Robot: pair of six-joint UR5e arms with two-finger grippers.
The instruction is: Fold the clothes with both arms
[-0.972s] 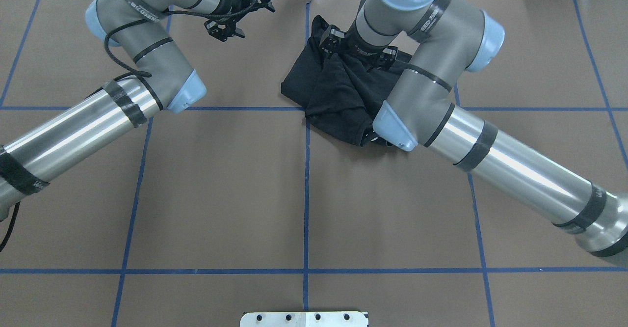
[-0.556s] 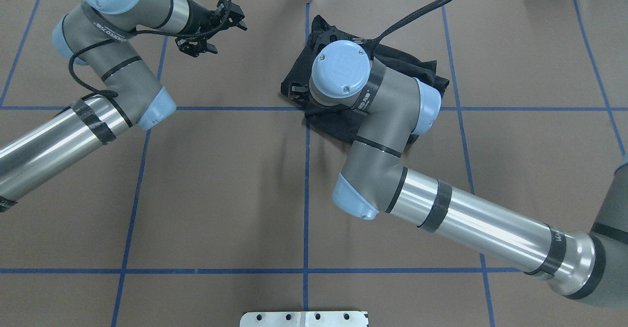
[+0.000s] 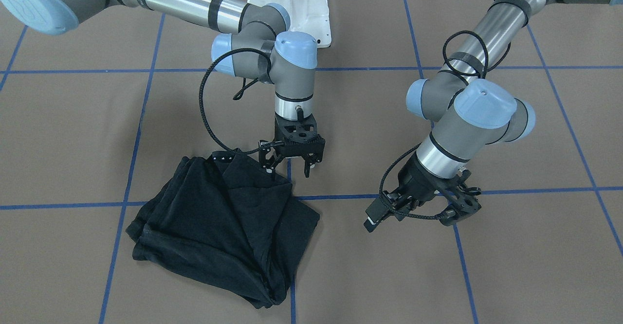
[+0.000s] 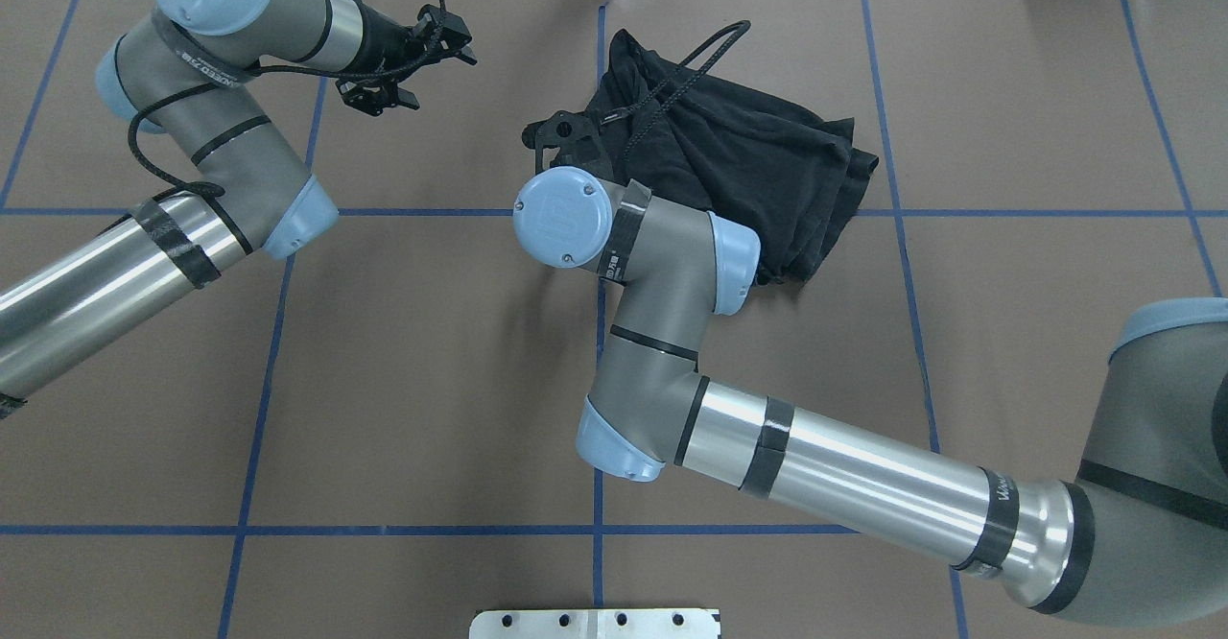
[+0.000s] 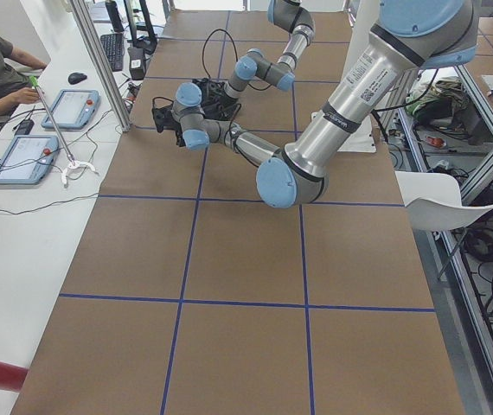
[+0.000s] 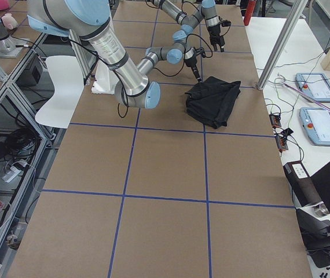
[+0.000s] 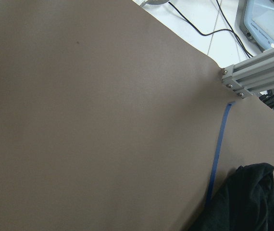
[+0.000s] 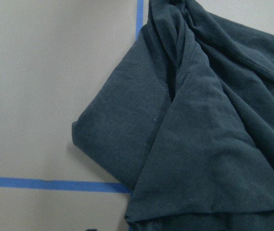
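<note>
Against the overhead view of a moment before, the right arm (image 4: 863, 476) has swung its wrist off the black T-shirt (image 4: 758, 159) towards the robot's left, so the blue-capped joint that then covered the shirt's left half now hangs over the centre tape line (image 4: 600, 409). Most of the garment is uncovered. A second ago this arm was hunched over the cloth with its hand well above the folds. Now the right hand (image 3: 288, 168) hovers at the shirt's near corner with its fingers spread and nothing between them. The shirt's bundle has kept its place since the last frame. It lies crumpled in loose folds on the brown worktop (image 4: 432, 380), in the far half just right of the centre line, with one corner lapping over that line. The left arm (image 4: 96, 284) has drawn back towards its own side since a second ago and has hardly shifted in the last stretch. The left hand (image 4: 436, 73) hangs above bare worktop, well apart from the shirt, its fingers parted and empty. As for writing, the black bands round both arms carry pale lettering that is too small to read, and the cloth facing the cameras is plain black. The right wrist view looks straight down on the folded cloth.
</note>
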